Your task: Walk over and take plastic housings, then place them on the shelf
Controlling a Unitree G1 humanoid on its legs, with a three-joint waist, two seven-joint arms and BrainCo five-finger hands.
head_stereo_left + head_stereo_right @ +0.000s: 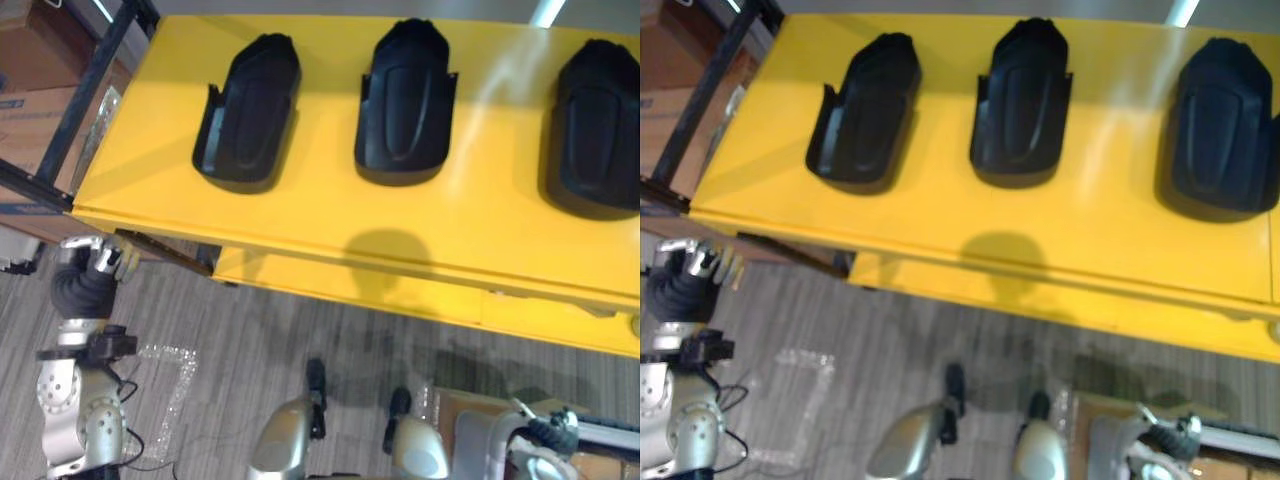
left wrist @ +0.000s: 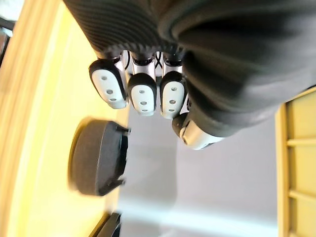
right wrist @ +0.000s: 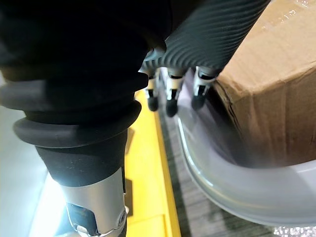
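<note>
In the left eye view I see three black plastic housings in a row on the yellow table (image 1: 330,225). The left housing (image 1: 250,110), the middle housing (image 1: 405,100) and the right housing (image 1: 598,125) lie well apart from each other. My left hand (image 1: 98,262) is held high by the table's near left corner and does not touch it. The right eye view shows the same row. I think these shells are light and stiff, with smooth sides that could slip. I would take one across its narrow middle, thumb on one side wall and fingers on the other. I see no words or stickers on them that I can read. In the left wrist view the fingers (image 2: 143,94) are closed, curled in, and hold nothing. One of the plastic housings (image 2: 96,158) lies past them on the yellow top. In the right wrist view my right hand (image 3: 171,98) has its fingers hanging loose and empty, just beside a cardboard box (image 3: 276,74). I can read no print on the box.
</note>
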